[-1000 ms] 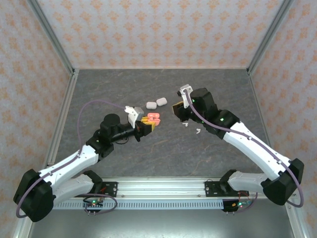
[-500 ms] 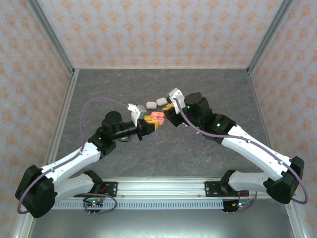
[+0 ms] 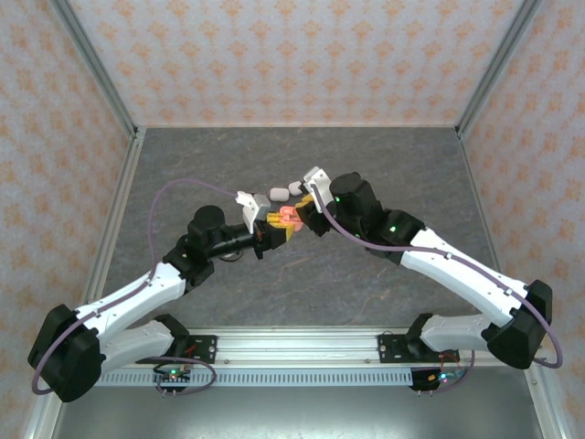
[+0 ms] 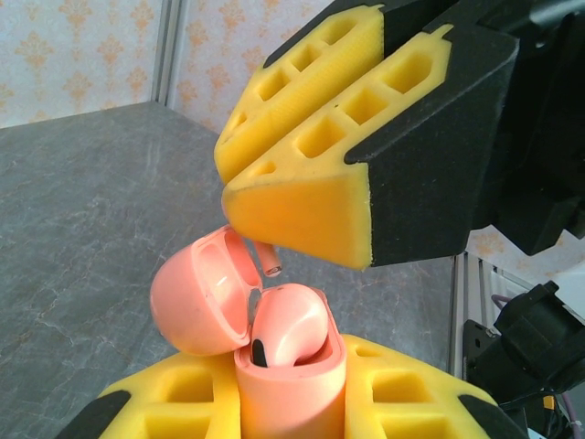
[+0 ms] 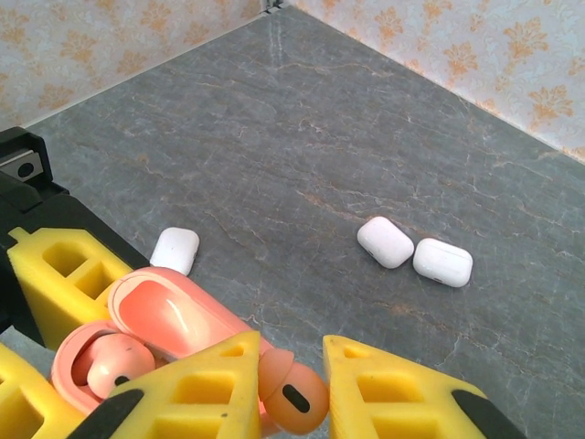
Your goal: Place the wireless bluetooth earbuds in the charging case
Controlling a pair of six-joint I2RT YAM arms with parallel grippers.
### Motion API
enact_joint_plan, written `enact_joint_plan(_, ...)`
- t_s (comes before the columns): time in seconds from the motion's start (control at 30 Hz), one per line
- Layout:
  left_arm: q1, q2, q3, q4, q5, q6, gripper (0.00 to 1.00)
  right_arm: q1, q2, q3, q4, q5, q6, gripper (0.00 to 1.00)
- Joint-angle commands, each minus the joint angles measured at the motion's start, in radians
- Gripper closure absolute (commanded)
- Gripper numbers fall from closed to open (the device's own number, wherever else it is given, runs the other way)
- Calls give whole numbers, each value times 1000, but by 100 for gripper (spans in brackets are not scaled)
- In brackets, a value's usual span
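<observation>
A pink charging case [image 4: 291,389] stands upright with its lid [image 4: 196,293] open, and my left gripper [image 4: 291,407] is shut on its body. One pink earbud [image 4: 288,329] sits in the case. My right gripper [image 5: 292,389] is shut on a second pink earbud [image 5: 294,395], whose stem [image 4: 267,259] hangs just above the open case beside the lid. In the top view the two grippers meet at the table's middle, left gripper [image 3: 274,230] under the case [image 3: 288,216], right gripper [image 3: 309,212] close against it.
Two white closed cases [image 5: 384,241] [image 5: 442,262] lie side by side on the grey table behind the grippers, and a third white case [image 5: 175,249] lies nearer the left gripper. Patterned walls enclose the table on three sides.
My right gripper has swung left with the pink earbud until it is over the open case. The left gripper has shifted the case slightly right to meet it.
</observation>
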Motion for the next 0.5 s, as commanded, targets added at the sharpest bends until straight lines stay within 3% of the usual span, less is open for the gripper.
enact_joint_plan(0.0, -12, 2, 35, 46, -4, 1, 100, 9, -8, -11, 24, 20, -1, 80)
enact_joint_plan(0.47, -14, 3, 39, 56, -7, -4, 100, 9, -27, -55, 41, -40, 13, 80)
